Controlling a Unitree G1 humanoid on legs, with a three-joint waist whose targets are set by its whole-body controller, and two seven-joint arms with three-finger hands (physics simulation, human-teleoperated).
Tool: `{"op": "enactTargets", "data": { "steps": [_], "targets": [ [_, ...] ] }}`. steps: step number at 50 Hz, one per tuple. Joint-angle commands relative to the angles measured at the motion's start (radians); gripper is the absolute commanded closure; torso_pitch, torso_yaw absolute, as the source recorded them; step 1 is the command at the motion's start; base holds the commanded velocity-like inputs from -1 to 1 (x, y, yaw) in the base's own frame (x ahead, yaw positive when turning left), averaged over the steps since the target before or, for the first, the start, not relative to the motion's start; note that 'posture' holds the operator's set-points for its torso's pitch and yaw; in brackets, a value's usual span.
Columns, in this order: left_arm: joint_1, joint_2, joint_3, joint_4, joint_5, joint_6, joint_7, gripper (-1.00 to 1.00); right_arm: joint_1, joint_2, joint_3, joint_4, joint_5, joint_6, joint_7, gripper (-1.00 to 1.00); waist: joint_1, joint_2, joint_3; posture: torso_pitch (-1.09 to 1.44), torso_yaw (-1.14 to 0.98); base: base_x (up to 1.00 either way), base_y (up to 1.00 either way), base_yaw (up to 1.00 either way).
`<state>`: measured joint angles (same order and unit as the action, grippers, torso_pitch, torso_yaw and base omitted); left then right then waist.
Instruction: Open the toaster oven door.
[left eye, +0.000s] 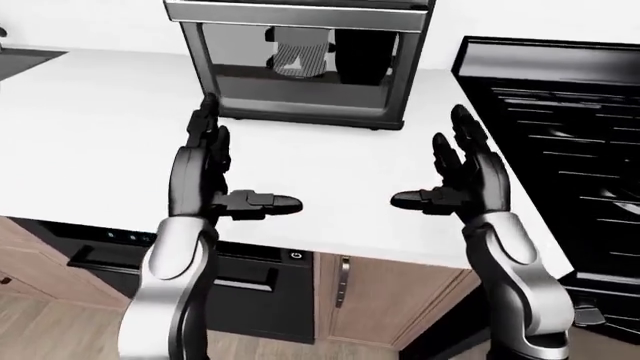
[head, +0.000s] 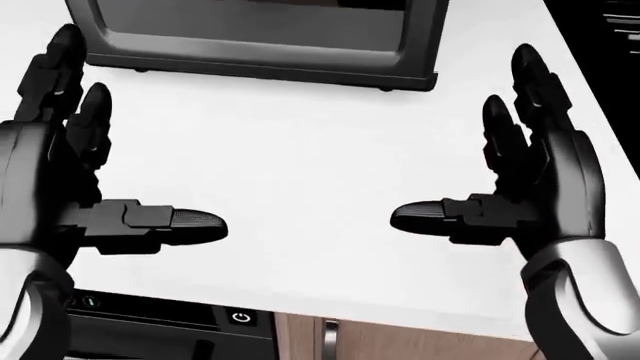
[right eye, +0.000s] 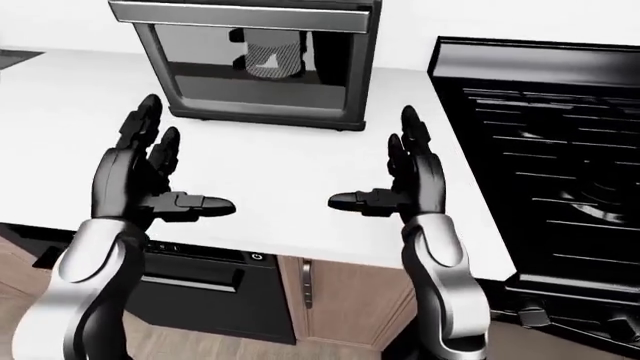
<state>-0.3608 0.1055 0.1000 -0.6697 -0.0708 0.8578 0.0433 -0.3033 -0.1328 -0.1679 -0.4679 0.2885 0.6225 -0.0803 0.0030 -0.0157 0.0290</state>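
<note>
The left hand (right eye: 140, 176) hung above the white counter (right eye: 270, 172) with its fingers spread and pointing toward the top of the right-eye view, thumb stretched inward, holding nothing. The right hand (right eye: 405, 180) mirrored it, likewise splayed and empty, its thumb aimed at the other's. Both stayed clear of the toaster oven (right eye: 255, 64), which stood on the counter above and between them in that view, its glass door (right eye: 250, 67) closed. To the right lay a black stove (right eye: 550, 150); below the counter edge sat a dark appliance (right eye: 215, 277) and a wooden cabinet (right eye: 340, 300).
</note>
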Motion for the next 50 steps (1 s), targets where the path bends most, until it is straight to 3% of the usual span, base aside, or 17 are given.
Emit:
{"op": "enactTargets", "data": {
  "steps": [1, 9, 10, 13, 18, 23, 35, 50],
  "targets": [
    [-0.031, 0.006, 0.006, -0.048, -0.002, -0.047, -0.005, -1.0, -0.028, -0.008, -0.006, -0.043, 0.001, -0.052, 0.003, -1.0, 0.001, 0.003, -0.031, 0.0, 0.0, 0.0, 0.0, 0.0],
    [-0.029, 0.004, -0.007, -0.055, 0.012, -0.111, -0.011, -1.0, -0.021, -0.014, -0.016, -0.03, 0.006, -0.067, -0.003, -1.0, 0.0, 0.006, -0.035, 0.0, 0.0, 0.0, 0.0, 0.0],
    [-0.008, 0.03, -0.043, -0.046, 0.063, -0.162, -0.036, -1.0, -0.02, -0.013, -0.016, -0.028, 0.005, -0.073, -0.003, -1.0, 0.0, 0.006, -0.035, 0.0, 0.0, 0.0, 0.0, 0.0],
    [-0.012, 0.006, -0.02, -0.061, 0.054, -0.155, -0.058, -1.0, -0.019, -0.014, -0.018, -0.024, 0.007, -0.079, -0.002, -1.0, -0.001, 0.006, -0.033, 0.0, 0.0, 0.0, 0.0, 0.0],
    [-0.002, -0.006, -0.029, -0.06, 0.082, -0.162, -0.079, -1.0, -0.021, -0.019, -0.024, -0.037, 0.015, -0.068, -0.009, -1.0, 0.0, 0.005, -0.029, -0.01, 0.0, 0.0, 0.0, 0.0],
    [-0.001, -0.013, -0.026, -0.058, 0.079, -0.161, -0.083, -1.0, -0.019, -0.02, -0.026, -0.044, 0.016, -0.064, -0.014, -1.0, 0.001, 0.003, -0.045, -0.05, 0.0, 0.0, 0.0, 0.0],
    [0.014, -0.017, -0.032, -0.045, 0.087, -0.183, -0.087, -1.0, -0.008, -0.013, -0.019, -0.027, 0.007, -0.084, -0.006, -1.0, 0.003, 0.002, -0.121, -0.17, 0.0, 0.0, 0.0, 0.0],
    [0.013, -0.019, -0.032, -0.048, 0.088, -0.177, -0.09, -1.0, -0.007, -0.012, -0.017, -0.035, 0.007, -0.078, -0.005, -1.0, 0.008, 0.004, -0.265, -0.32, 0.0, 0.0, 0.0, 0.0]
  ]
}}
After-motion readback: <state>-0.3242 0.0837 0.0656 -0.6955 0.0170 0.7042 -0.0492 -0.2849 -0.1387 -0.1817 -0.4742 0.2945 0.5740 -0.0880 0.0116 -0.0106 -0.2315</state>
